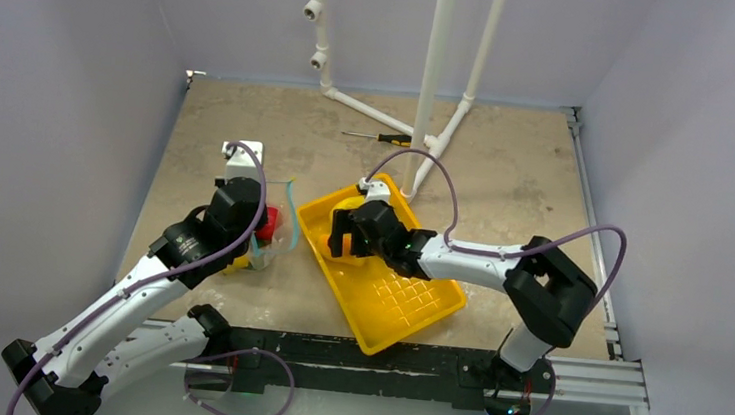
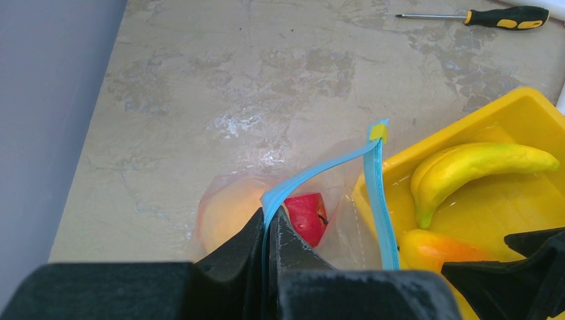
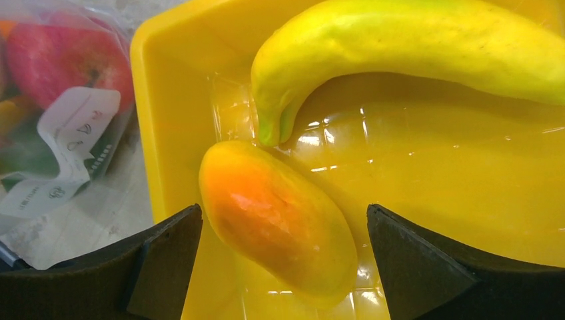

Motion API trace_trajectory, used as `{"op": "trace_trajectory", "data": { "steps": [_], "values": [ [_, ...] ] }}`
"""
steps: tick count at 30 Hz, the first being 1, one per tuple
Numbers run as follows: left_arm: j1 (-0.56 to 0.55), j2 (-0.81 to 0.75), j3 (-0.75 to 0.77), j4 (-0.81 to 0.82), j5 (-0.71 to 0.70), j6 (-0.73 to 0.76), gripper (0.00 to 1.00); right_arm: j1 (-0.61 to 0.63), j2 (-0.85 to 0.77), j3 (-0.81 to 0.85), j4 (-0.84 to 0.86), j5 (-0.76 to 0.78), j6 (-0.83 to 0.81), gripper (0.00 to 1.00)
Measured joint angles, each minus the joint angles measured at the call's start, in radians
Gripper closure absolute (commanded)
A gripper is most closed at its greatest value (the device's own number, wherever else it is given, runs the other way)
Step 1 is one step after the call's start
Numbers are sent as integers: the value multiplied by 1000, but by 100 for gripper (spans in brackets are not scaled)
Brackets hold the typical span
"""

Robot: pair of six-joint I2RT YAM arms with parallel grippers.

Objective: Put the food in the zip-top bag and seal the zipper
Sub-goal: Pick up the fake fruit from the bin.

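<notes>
Fingers (image 2: pixel 293 250) of the left gripper (image 2: pixel 270 225) are pinched tight on the teal-blue zipper (image 2: pixel 320 171), lifting one lip of the zip-top bag (image 2: pixel 346 200) so its mouth gapes toward the tray. From that pinch the strip runs up to a small yellow slider at the far corner, then doubles back down along the tray's side. Inside the clear bag I can see a red apple (image 2: pixel 308 217) and, to its left, a peach-coloured fruit (image 2: pixel 230 213); other colours show through the plastic in the right wrist view, but too blurred to name. A white printed label (image 3: pixel 73 127) lies against the bag's wall.

The bag stands on the mottled table (image 2: pixel 200 100), touching or just beside the left edge of the yellow tray (image 2: pixel 506 107); I can't tell which.

The right gripper (image 3: pixel 283 220) is spread wide, low in the tray's far end, with one finger on each side of the orange mango (image 3: pixel 266 200). The right-hand finger stands clearly apart from the fruit; the left-hand one is close, and whether it touches I can't tell. The mango lies on the tray floor against the tray's left wall, its upper end just beside the green tip of the banana (image 3: pixel 400 47), which curves along the tray's far end.

Farther back on the table, a black-and-yellow screwdriver (image 1: pixel 380 137) lies near the foot of the white pipes (image 1: pixel 435 73).
</notes>
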Motion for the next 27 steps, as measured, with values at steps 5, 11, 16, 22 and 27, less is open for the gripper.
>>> {"op": "trace_trajectory", "data": {
  "steps": [5, 11, 16, 22, 27],
  "values": [
    [0, 0, 0, 0, 0, 0, 100, 0, 43, -6, 15, -23, -14, 6],
    [0, 0, 0, 0, 0, 0, 100, 0, 56, -13, 37, -25, -14, 14],
    [0, 0, 0, 0, 0, 0, 100, 2, 68, -13, 55, -12, -16, 20],
    [0, 0, 0, 0, 0, 0, 100, 23, 69, -13, 58, -1, -16, 18],
    [0, 0, 0, 0, 2, 0, 100, 65, 81, -12, 9, 23, -13, 16]
  ]
}}
